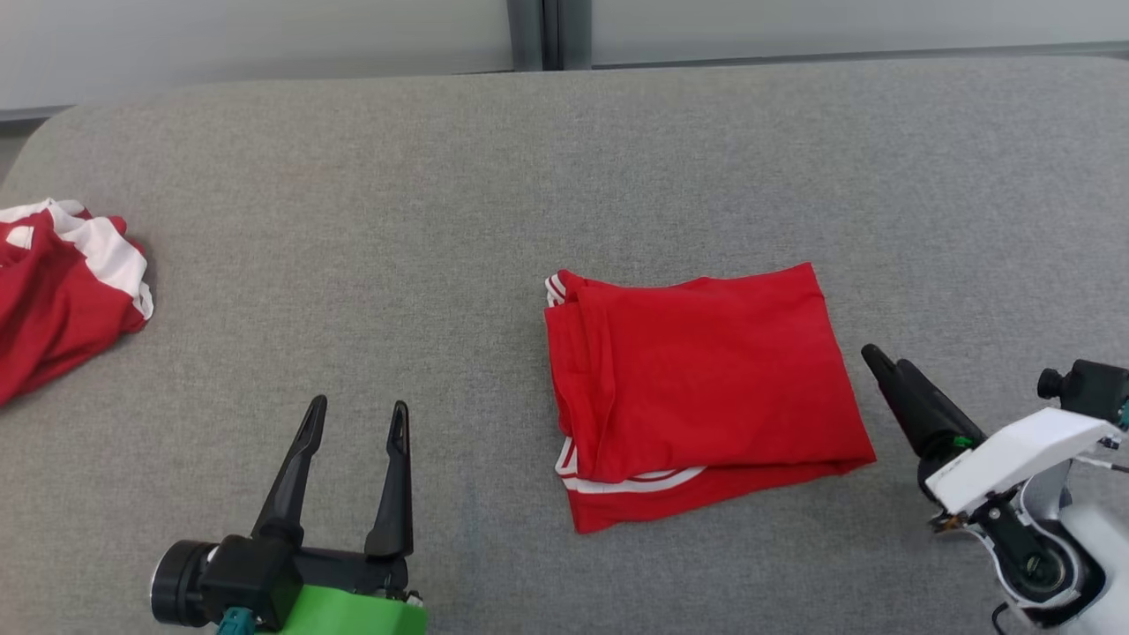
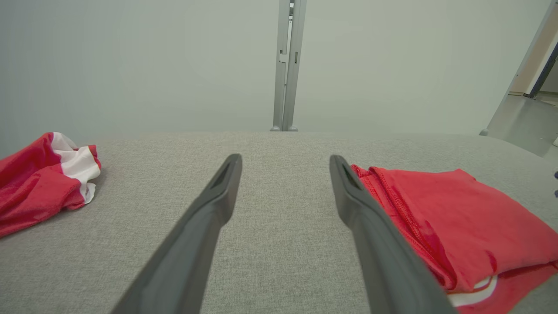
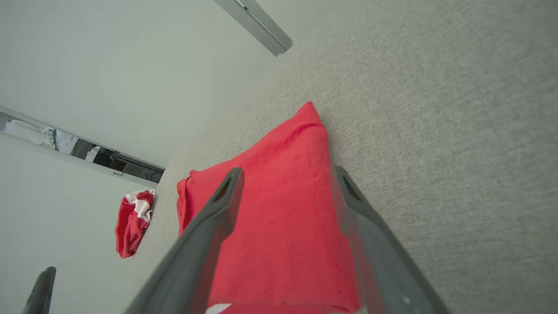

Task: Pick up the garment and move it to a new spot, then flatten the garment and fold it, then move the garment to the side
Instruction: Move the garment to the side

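Note:
The garment (image 1: pixel 706 370) is red with white trim and lies folded into a rough rectangle at the middle of the grey padded table (image 1: pixel 529 176). My left gripper (image 1: pixel 359 406) stands open at the lower left, apart from the cloth, which shows to the right of its fingers in the left wrist view (image 2: pixel 471 218). My right gripper (image 1: pixel 878 360) is turned on its side just off the fold's right edge, open and holding nothing. In the right wrist view the garment (image 3: pixel 283 226) lies beyond the spread fingers.
A second red and white garment (image 1: pixel 62 291) lies crumpled at the table's far left edge, also seen as a heap (image 2: pixel 39 183) and as a small bundle (image 3: pixel 133 222). A pale wall with a grey post (image 2: pixel 287 65) stands behind the table.

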